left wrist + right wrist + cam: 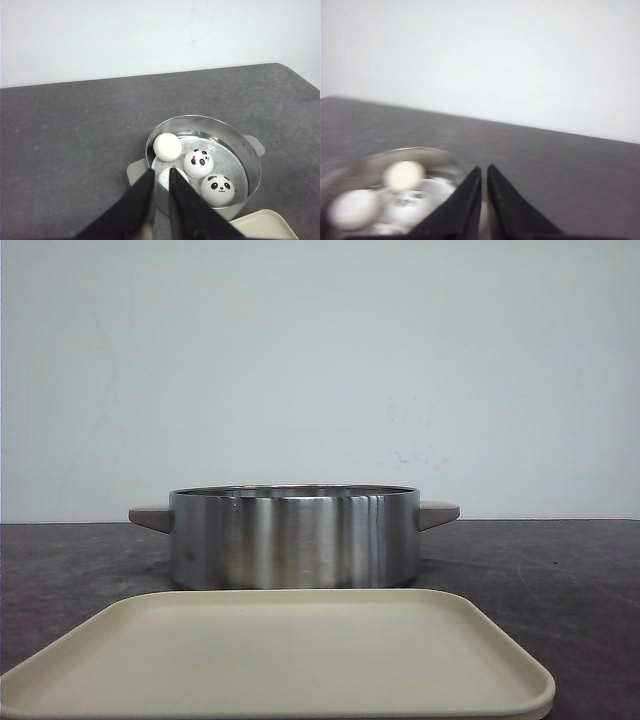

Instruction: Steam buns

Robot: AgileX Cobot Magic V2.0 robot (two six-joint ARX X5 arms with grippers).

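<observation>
No writing shows on the bare cream tray [280, 660] nearest the camera. Just behind the tray, the steel pot [293, 537] holds all four buns [199, 163]. Left gripper [159, 182] and right gripper [484, 179] are in the air short of the pot, fingers nearly pressed together, holding nothing.

pot [293, 538]: brushed shiny metal | tray [280, 660]: matt plastic | buns [199, 163]: smooth

A brushed silver pot [293, 537] with beige-grey handles is seen at centre frame, and a cream tray [280, 660] below it. The table [560, 580] is mottled dark grey; the wall [320, 360] is off-white. White buns [199, 163] with black panda markings are shown at lower right of the left wrist view. Black fingers [140, 205] are seen at that view's bottom edge.
</observation>
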